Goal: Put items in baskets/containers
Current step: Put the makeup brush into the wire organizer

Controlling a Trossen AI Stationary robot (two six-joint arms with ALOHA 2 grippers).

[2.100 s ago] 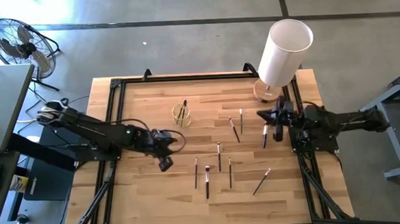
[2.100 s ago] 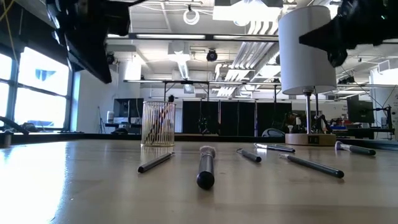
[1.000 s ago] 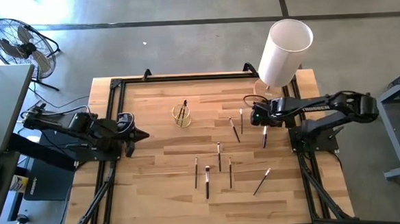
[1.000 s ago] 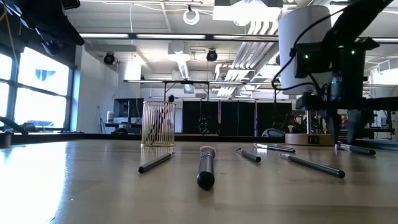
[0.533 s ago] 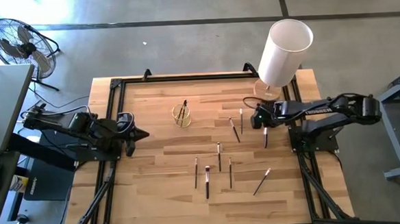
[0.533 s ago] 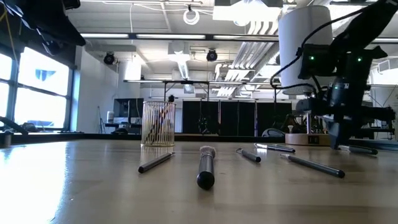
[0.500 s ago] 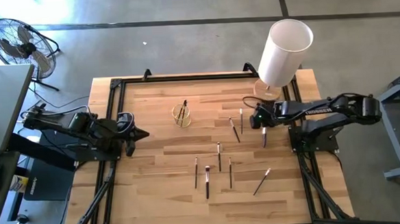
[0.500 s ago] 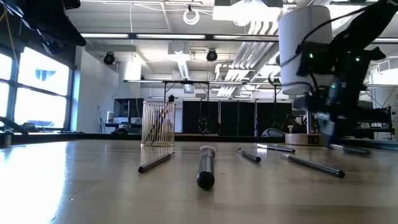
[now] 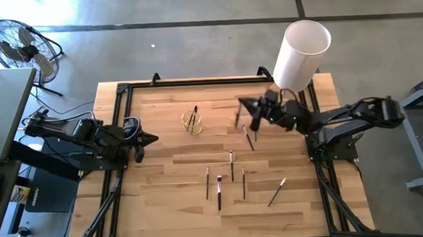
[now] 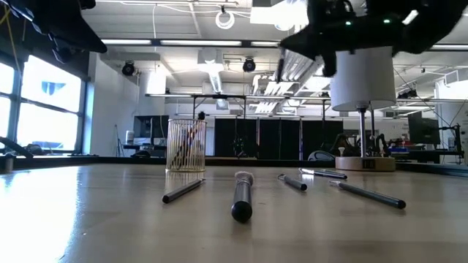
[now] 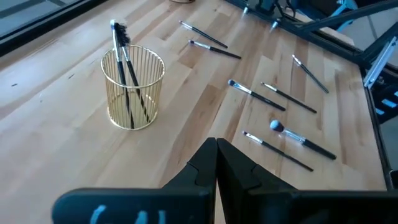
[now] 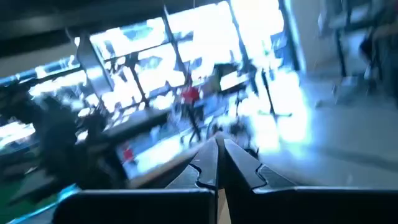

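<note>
A small gold wire cup (image 9: 192, 121) stands on the wooden table left of centre and holds two dark brushes (image 11: 124, 74); it also shows in the low view (image 10: 186, 145). Several thin brushes lie flat on the table, among them one (image 9: 247, 138) below the right arm and a thick one (image 9: 220, 192) nearer the near edge. My right gripper (image 9: 249, 115) is high above the table, right of the cup, shut on a thin brush (image 9: 238, 115). My left gripper (image 9: 149, 140) waits shut at the table's left edge. My right gripper holds one thin brush pinched between its two fingers. The brush's free length (image 9: 238, 115) sticks out past the fingertips on the cup's side and shows as a slanting line in the low view (image 10: 280, 67). It is lifted clear of the table. Which part the fingers are on is hidden by the gripper.
A tall white cylinder (image 9: 301, 52) on a round wooden base stands at the table's far right corner, just behind the right arm. A black frame (image 9: 123, 90) borders the table. Bare wood lies around the cup. A floor fan (image 9: 19, 45) stands off the table.
My right gripper was low over a brush near the table's right edge. It has since risen and swung toward the table's left and far side, toward the cup, tipping up. The brush that lay there has left the table, lifted clear.
</note>
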